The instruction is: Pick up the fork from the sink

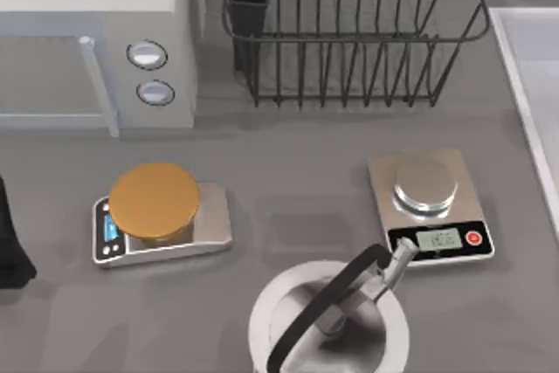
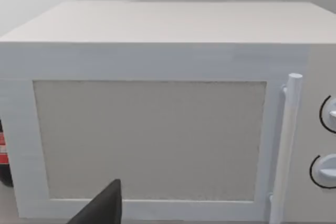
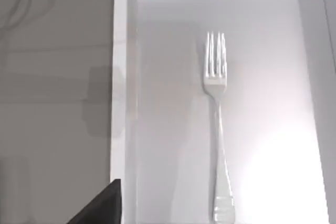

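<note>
The right hand's own dark finger (image 3: 100,205) juts into the right wrist view; how far that hand is open I cannot tell, and nothing shows in its hold. Just beyond, the slim shiny silver fork (image 3: 218,129) lies flat on the floor of the pale grey-white recessed sink (image 3: 119,77), parallel to its straight rim and untouched, probably so the hand can drop onto it from above.

On the grey tabletop (image 1: 288,181), well left of the sink, stand two scales, a kettle and a black wire rack; none blocks the fork. The left hand (image 2: 102,208) idles facing the white microwave (image 2: 157,129), its opening unreadable.
</note>
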Motion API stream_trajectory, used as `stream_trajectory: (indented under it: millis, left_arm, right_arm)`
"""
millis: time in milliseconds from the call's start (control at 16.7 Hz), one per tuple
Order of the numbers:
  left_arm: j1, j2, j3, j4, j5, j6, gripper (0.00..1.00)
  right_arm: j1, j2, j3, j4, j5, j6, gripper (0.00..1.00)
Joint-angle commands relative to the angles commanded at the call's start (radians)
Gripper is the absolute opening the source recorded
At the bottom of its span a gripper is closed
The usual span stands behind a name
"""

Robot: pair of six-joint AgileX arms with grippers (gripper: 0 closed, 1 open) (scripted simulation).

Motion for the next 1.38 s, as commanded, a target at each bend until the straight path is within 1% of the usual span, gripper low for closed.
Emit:
stream_trajectory:
  millis: [420, 720, 960, 1380]
  left_arm:
    - [0.0, 0.0, 0.0, 0.0, 0.0, 0.0, 1.0]
    - [0.0, 0.0, 0.0, 0.0, 0.0, 0.0, 1.0]
    - [0.0, 0.0, 0.0, 0.0, 0.0, 0.0, 1.0]
    - [0.0, 0.0, 0.0, 0.0, 0.0, 0.0, 1.0]
  right_arm:
    - [-0.053, 0.667, 0.592, -0.352, 0.001, -0.049, 1.0]
    - [-0.078, 0.989, 0.877, -0.521, 0.0, -0.073, 1.0]
    - [-0.086, 1.087, 0.964, -0.573, 0.0, -0.08, 1.0]
    - [-0.08, 1.094, 0.949, -0.555, 0.001, -0.079, 1.0]
